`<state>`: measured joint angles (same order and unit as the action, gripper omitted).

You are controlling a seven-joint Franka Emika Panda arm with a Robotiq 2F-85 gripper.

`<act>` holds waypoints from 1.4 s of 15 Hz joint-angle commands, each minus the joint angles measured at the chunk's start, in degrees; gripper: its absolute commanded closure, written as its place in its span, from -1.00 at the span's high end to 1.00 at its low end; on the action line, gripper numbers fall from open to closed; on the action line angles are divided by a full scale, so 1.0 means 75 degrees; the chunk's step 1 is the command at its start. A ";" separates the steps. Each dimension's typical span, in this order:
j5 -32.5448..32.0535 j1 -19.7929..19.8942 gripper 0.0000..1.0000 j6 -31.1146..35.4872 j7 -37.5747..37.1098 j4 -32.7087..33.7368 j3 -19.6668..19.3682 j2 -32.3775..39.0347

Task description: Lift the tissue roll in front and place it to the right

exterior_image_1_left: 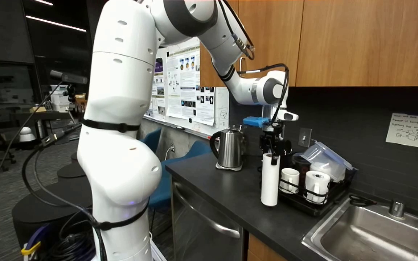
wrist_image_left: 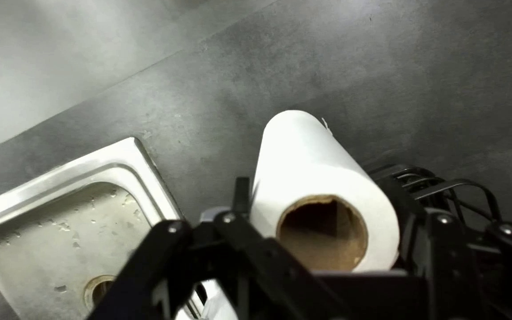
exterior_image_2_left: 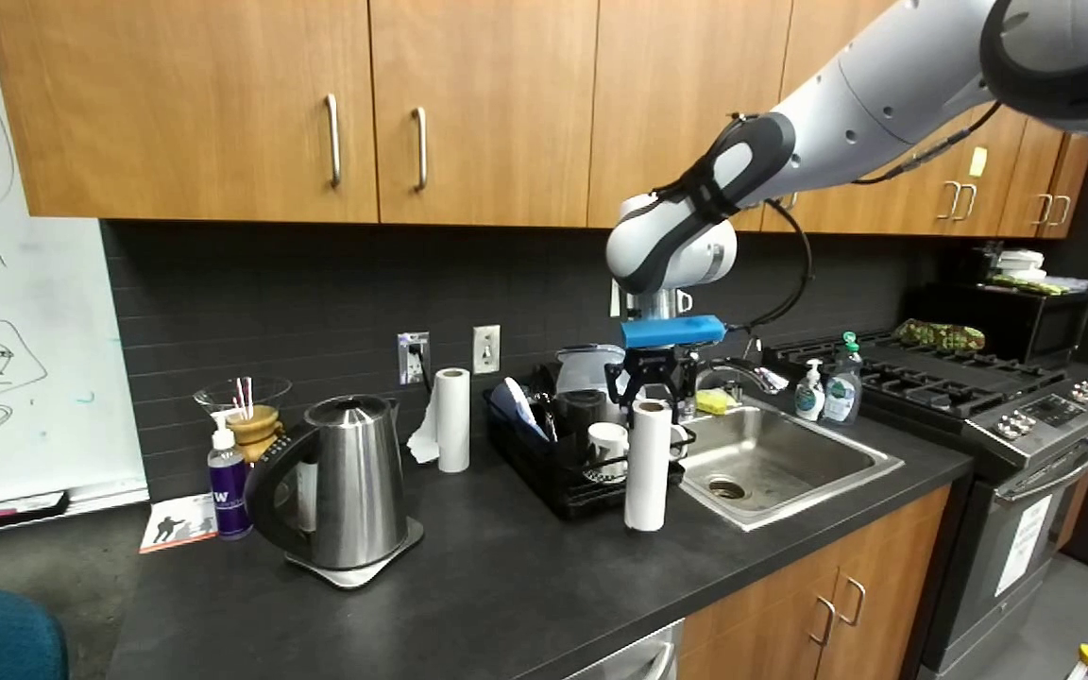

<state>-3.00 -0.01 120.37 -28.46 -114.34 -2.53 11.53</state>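
Where the wrist view looks down past the gripper (wrist_image_left: 320,200), the tissue roll (wrist_image_left: 300,155) sits between its two fingers (wrist_image_left: 242,195), pinched near the upper end. One finger lies plainly against the white paper; its partner is dim against dark clutter, though the jaws are drawn in on the roll. Cardboard core (wrist_image_left: 327,240) faces the camera, the lower end reaching away toward the grey counter (wrist_image_left: 220,89). Sink (wrist_image_left: 74,175) off one side of the roll, dish rack (wrist_image_left: 438,189) off the opposite side.

In an exterior view, the roll runs straight down from the fingertips, upright, only its top within the grip. Just beside it, the dish rack, with two white mugs (exterior_image_1_left: 287,177) near the roll. Steel kettle (exterior_image_1_left: 230,148) well apart, farther along the counter. Hard to say from this angle whether the roll's lower end touches the counter.

In an exterior view, a blue block (exterior_image_2_left: 673,331) above the jaws; directly beneath them, the roll, upright, in front of the rack, sink to the right as pictured. A spare paper roll (exterior_image_2_left: 452,420) stands near the dark wall (exterior_image_2_left: 336,312), well apart from the gripper.
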 commanded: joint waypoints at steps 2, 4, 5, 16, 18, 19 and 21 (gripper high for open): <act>0.0167 -0.0013 -0.10 0.0242 0.0271 0.0149 -0.0031 0.0145; 0.0200 -0.0004 -0.10 0.0235 0.0369 0.0199 -0.0032 0.0176; 0.0219 0.0005 -0.10 0.0224 0.0415 0.0219 -0.0034 0.0177; 0.0282 0.0040 -0.10 0.0171 0.0872 0.0271 -0.0026 0.0183; 0.0326 0.0043 -0.10 0.0146 0.0951 0.0281 -0.0023 0.0198; 0.0351 0.0046 -0.10 0.0135 0.1020 0.0287 -0.0020 0.0202; 0.0380 0.0052 -0.10 0.0117 0.1138 0.0283 -0.0015 0.0203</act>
<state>-1.69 0.09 122.17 -22.33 -113.17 -2.58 13.08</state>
